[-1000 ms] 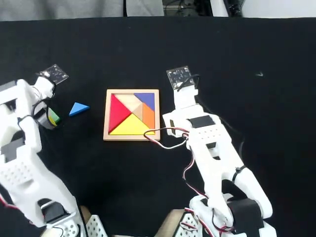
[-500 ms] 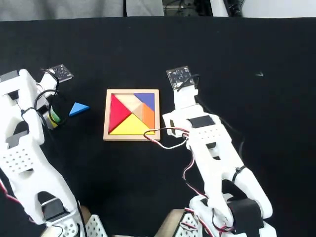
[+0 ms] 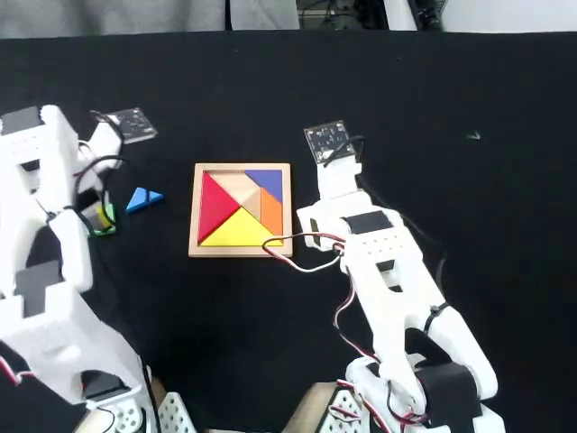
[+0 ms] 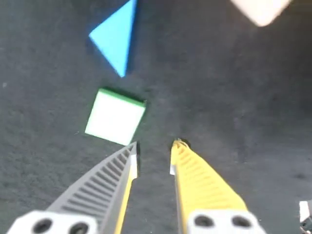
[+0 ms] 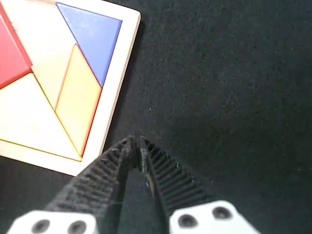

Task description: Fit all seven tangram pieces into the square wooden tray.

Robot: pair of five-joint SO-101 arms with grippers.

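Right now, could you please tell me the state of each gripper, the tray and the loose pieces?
left gripper: open, empty, by the green square.
right gripper: shut, empty, beside the wooden tray.
wooden tray: partly filled.
green square: lying flat, outside the tray.
light blue triangle: lying flat, outside the tray.

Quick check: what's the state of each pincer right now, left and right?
Left pincer: open, empty, tips beside the green square.
Right pincer: shut, holding nothing.
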